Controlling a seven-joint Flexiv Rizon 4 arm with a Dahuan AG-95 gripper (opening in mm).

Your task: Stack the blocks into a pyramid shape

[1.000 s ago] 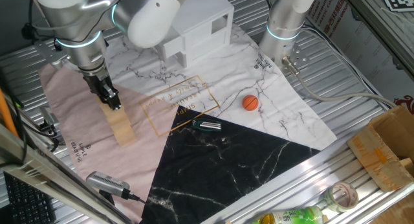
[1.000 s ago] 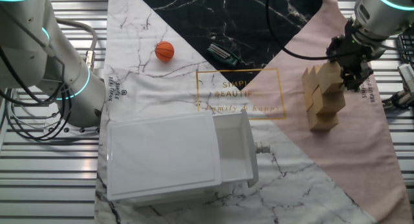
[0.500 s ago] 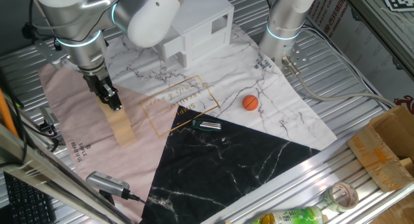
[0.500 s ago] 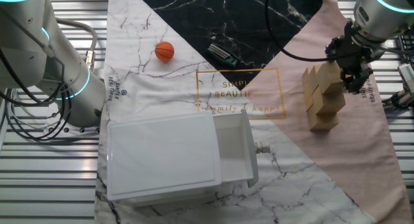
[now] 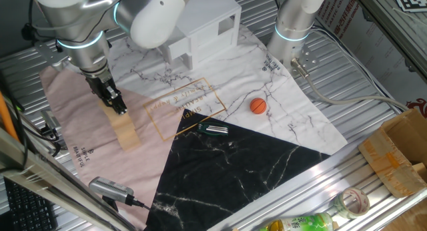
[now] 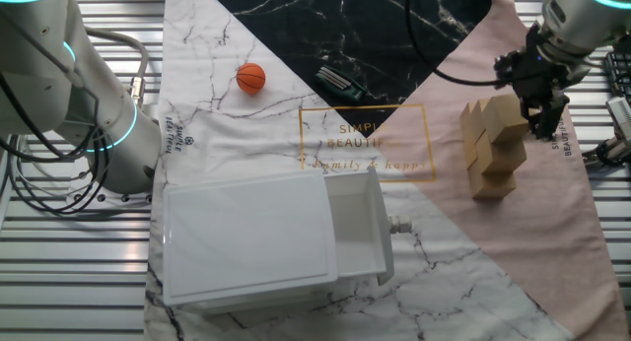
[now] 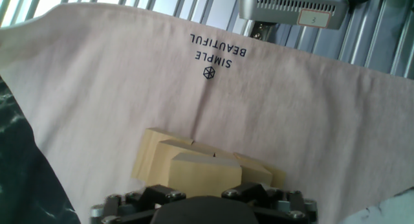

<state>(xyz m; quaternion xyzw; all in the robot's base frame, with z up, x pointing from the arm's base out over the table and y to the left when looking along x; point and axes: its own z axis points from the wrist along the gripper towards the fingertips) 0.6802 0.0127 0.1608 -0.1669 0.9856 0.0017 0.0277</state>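
The tan wooden blocks (image 5: 125, 132) stand stacked in a tight pile on the pink part of the cloth, at its left in one fixed view and at its right in the other fixed view (image 6: 496, 154). I cannot count them. My gripper (image 5: 116, 104) hangs just over the pile's top block (image 6: 508, 116), its dark fingers (image 6: 548, 116) at that block's upper edge. In the hand view the pile (image 7: 206, 166) lies directly below the gripper (image 7: 204, 198), whose jaws stand wide apart with the top block between and below them, apart from the pads.
A white cabinet with an open drawer stands at the cloth's far side and shows large in the other fixed view (image 6: 266, 238). An orange ball (image 5: 258, 105) and a small dark tool (image 5: 213, 129) lie on the marble-print cloth. A second arm's base (image 5: 293, 24) stands nearby. A cardboard box (image 5: 400, 157) is at the right.
The gripper has risen slightly off the top block. The pile has not moved.
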